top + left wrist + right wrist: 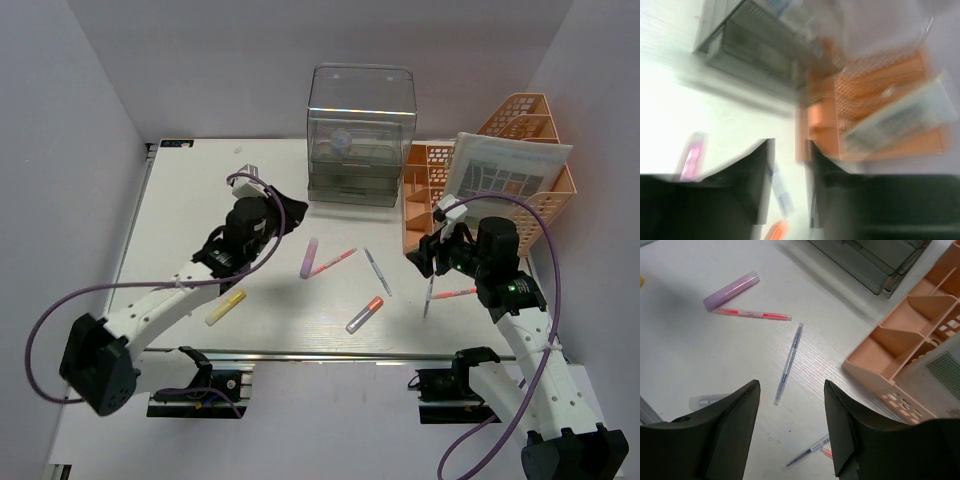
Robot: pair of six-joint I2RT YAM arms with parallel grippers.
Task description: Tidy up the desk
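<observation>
I see the white desk (pixel 180 230) spanning the cell, with a yellow marker (pixel 225 307) near its left front. My left gripper (pixel 790 145) hangs over the left half, jaws apart on nothing, though that view is blurred. A purple marker (pixel 309 257), pink pen (pixel 332 262), blue pen (pixel 377 271) and grey marker (pixel 365 314) lie mid-desk. My right gripper (pixel 791 383) hovers with jaws wide and empty, beside the orange rack (pixel 500 170).
</observation>
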